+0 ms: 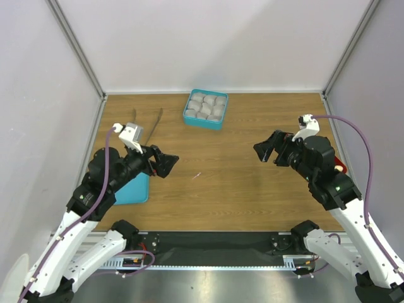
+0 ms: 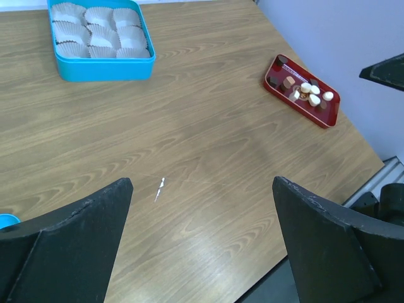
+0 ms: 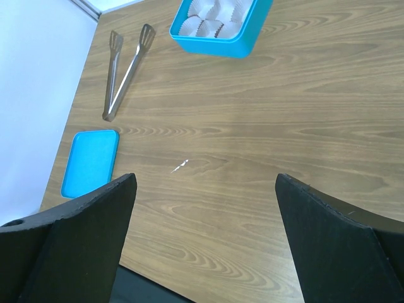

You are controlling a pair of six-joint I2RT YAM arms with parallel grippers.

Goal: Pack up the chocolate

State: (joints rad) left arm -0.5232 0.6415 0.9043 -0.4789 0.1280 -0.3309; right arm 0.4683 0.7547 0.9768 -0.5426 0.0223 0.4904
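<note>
Lying apart: chocolate [image 2: 306, 88] on red tray [image 2: 297, 106], tongs [image 3: 126, 69], teal box [image 1: 206, 108], lid [image 3: 90, 163].

A teal box [image 1: 202, 122] filled with crinkled paper cups [image 1: 206, 107] sits at the far middle of the wooden bench [image 1: 233, 170]. To its left lie metal tongs [image 3: 129, 72], with a flat teal lid [image 3: 90, 163] nearer. A red tray [image 2: 293, 104] sits at the right edge and a small white scrap [image 2: 160, 189] lies mid-bench.

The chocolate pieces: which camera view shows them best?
The left wrist view. There the chocolate pieces lie in the red tray, and dark and pale ones can be told apart. In the top external view the right arm hides them; only a red sliver of tray shows. The right wrist view does not show them.
</note>
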